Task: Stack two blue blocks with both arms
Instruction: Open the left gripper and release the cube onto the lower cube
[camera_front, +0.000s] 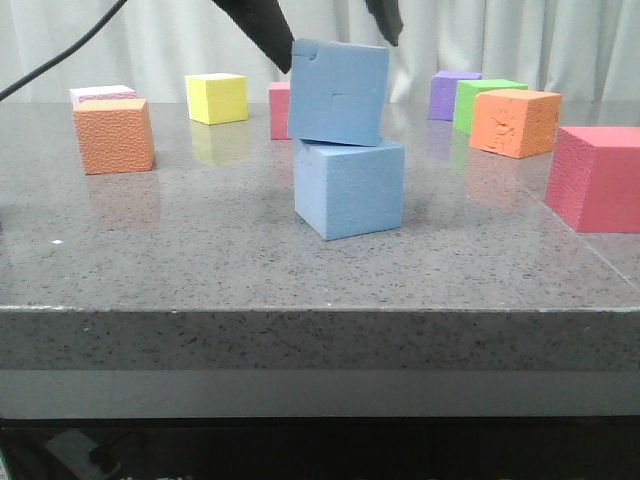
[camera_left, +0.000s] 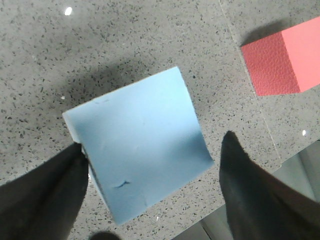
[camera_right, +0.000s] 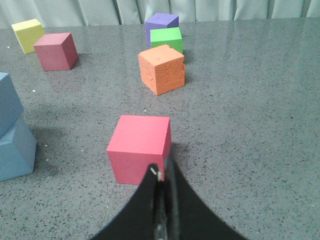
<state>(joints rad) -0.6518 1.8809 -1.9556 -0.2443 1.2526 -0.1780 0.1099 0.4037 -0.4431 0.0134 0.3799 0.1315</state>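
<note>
Now the notched blue block (camera_front: 338, 92) sits tilted on the plain blue block (camera_front: 349, 187), frame centre. I see the left gripper (camera_left: 150, 170) spread wide astride it, one finger touching; the right gripper (camera_right: 162, 200), pressed closed and empty, is farther off.

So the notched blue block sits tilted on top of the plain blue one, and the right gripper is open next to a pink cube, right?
Not quite: the right gripper is shut, its fingers pressed together, as the right wrist view shows. The rest holds: the notched blue block sits tilted on the plain blue one, and the pink cube lies just beyond that gripper.
</note>
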